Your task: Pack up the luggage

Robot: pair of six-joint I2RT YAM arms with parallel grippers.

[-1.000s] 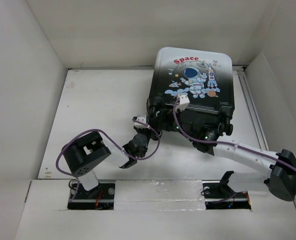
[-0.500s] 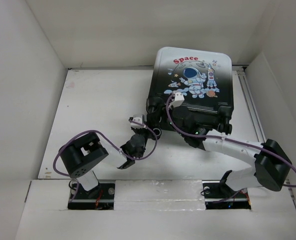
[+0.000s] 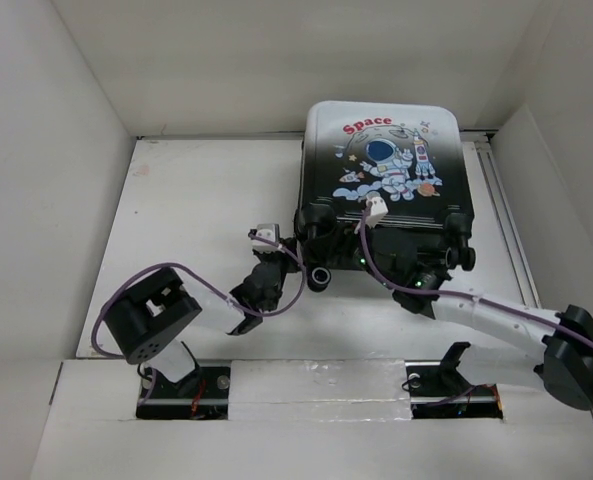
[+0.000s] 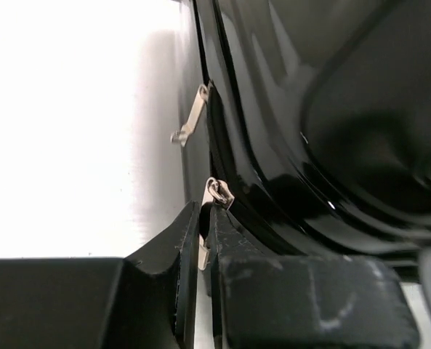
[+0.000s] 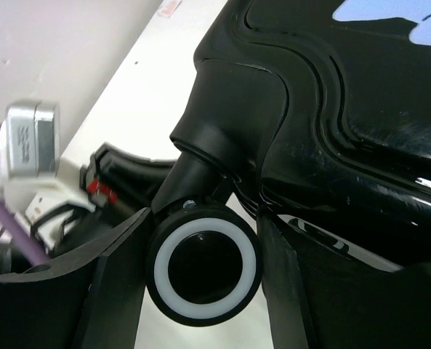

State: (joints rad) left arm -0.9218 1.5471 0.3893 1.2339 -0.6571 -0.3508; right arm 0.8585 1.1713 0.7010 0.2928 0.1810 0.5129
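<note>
Black-shelled and lying flat at the table's far right, the luggage (image 3: 384,190) keeps its long axis running away from you, your left gripper (image 4: 204,243) apparently pinching a zipper pull (image 4: 216,195) at its near-left corner while your right gripper (image 5: 200,291) straddles a wheel (image 5: 203,267).

The luggage (image 3: 386,180) fades white to glossy black, printed with a blue-and-white cartoon astronaut and red "Space"; its black wheel (image 5: 203,266) carries a white ring, on a white tabletop (image 3: 196,210)
</note>
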